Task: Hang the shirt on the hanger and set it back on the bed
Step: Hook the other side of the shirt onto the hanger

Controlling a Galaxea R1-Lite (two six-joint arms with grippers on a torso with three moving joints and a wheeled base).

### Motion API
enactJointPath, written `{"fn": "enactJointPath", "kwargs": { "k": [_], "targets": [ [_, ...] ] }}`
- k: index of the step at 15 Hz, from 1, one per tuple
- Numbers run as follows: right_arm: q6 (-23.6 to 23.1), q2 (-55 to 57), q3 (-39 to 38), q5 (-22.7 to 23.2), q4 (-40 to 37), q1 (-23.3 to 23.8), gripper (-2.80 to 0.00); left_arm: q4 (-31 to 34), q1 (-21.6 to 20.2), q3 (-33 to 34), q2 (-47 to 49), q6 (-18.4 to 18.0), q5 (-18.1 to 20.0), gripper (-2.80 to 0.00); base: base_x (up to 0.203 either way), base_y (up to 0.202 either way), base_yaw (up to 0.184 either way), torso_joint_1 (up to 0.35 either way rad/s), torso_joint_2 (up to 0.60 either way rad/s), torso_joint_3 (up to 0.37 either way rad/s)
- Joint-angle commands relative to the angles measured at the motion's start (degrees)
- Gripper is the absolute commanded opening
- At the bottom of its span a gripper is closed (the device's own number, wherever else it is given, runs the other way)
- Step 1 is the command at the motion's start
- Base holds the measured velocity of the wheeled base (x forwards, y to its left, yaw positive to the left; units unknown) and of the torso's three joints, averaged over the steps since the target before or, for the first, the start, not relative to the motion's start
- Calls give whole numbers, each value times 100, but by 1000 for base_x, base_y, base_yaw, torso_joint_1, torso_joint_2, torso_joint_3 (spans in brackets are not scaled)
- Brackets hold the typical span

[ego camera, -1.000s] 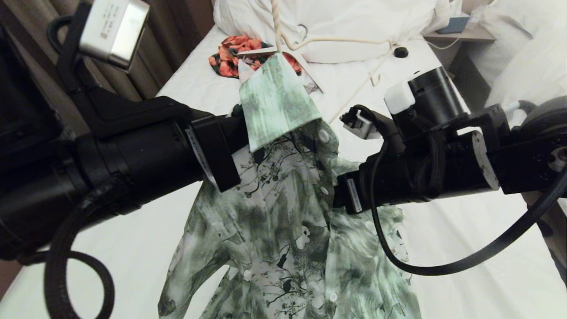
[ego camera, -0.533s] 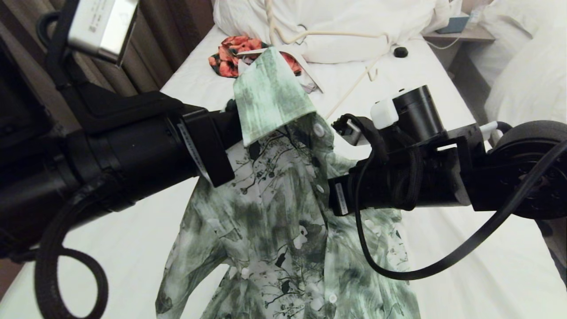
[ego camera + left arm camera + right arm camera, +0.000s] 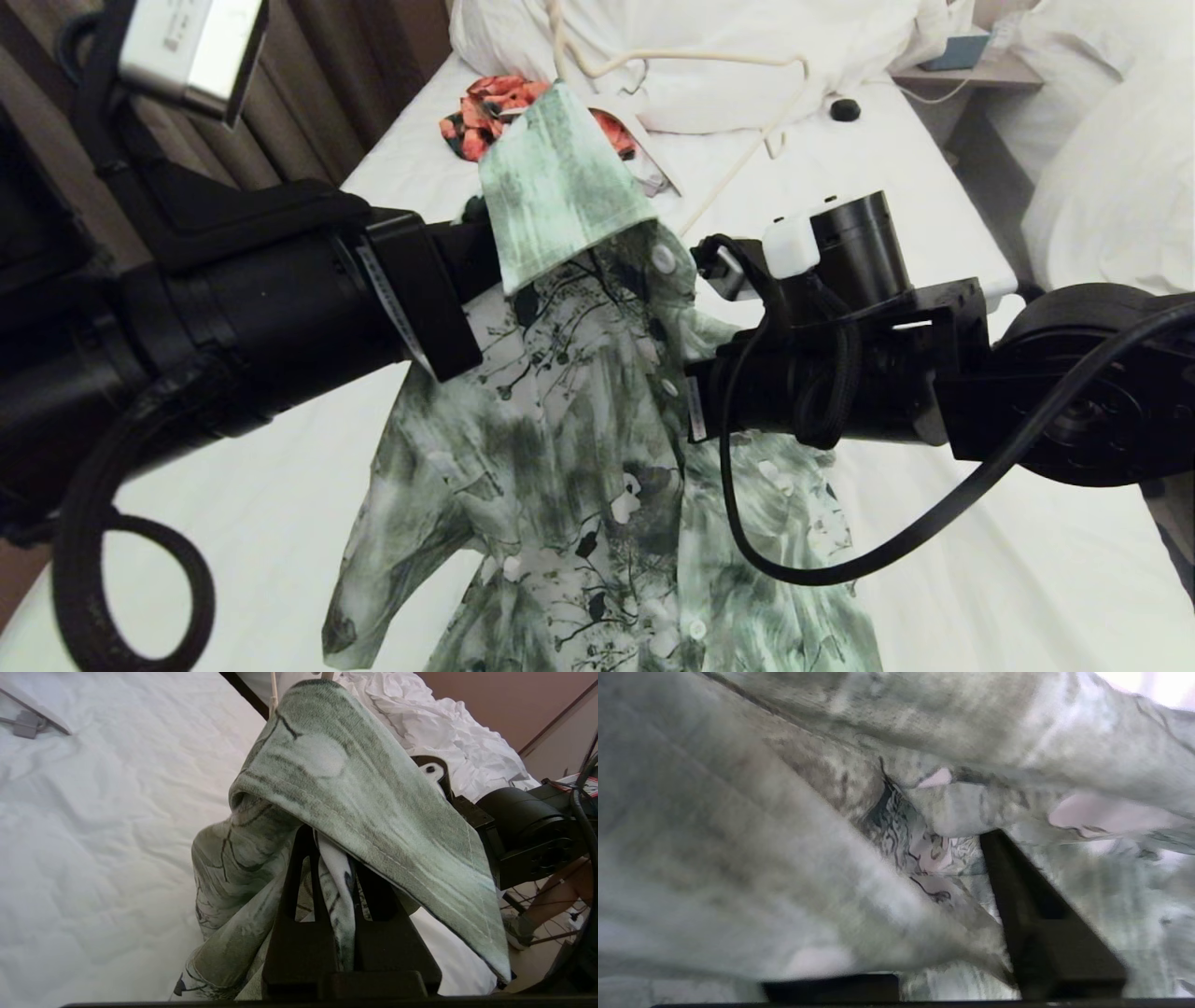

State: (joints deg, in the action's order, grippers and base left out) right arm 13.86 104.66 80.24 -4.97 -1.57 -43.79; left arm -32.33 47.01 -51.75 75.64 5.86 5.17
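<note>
Shifted since a second ago: right hand (image 3: pixel 952 933) pushed farther in under the shirt (image 3: pixel 579 448), its wrist now lower and closer against the cloth; collar peak carried slightly left and higher; hanger (image 3: pixel 691 58) wire swung upward against the pillow (image 3: pixel 747 84). Left hand (image 3: pixel 338 877) unchanged, clamped tight on a fold of shirt just under the collar, holding the garment up off the bed (image 3: pixel 934 560) while the lower part trails onto the sheet. Right hand buried in fabric, one dark finger (image 3: pixel 1041 924) visible with cloth lying against it; open and not gripping, but how far open, and whether closing, cannot tell. Hanger's top threaded up out of the collar, its cream wire visible beyond against the pillow. Counted: one shirt, one cream hanger, two hands, one orange-red floral garment (image 3: pixel 485 112) near the pillow, one small black round object (image 3: pixel 845 109) on the sheet.
</note>
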Motion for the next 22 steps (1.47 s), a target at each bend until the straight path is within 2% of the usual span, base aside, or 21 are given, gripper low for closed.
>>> {"fn": "enactJointPath", "kwargs": {
  "k": [1,5,8,11,14,18,22],
  "targets": [
    [11,-11,-8,-59,25,2,-280,-19,-75,-11,12,3,2,-280,0,0,0,0,0,0],
    [453,-199,44,-103,-1,408,-280,-10,-352,-192,116,281,10,-280,0,0,0,0,0,0],
    [512,-350,32,-44,-44,803,-280,4,-545,-367,254,586,2,-280,0,0,0,0,0,0],
    [504,-507,44,137,-48,1120,-280,7,-640,-447,410,605,6,-280,0,0,0,0,0,0],
    [499,-701,140,740,-44,1477,-280,148,-570,-477,407,609,2,-280,0,0,0,0,0,0],
    [471,-746,321,998,-54,1804,-280,319,-177,-400,365,609,-7,-280,0,0,0,0,0,0],
    [433,-719,511,1357,-227,2142,-280,350,-104,-363,372,609,-7,-280,0,0,0,0,0,0]
  ]
}}
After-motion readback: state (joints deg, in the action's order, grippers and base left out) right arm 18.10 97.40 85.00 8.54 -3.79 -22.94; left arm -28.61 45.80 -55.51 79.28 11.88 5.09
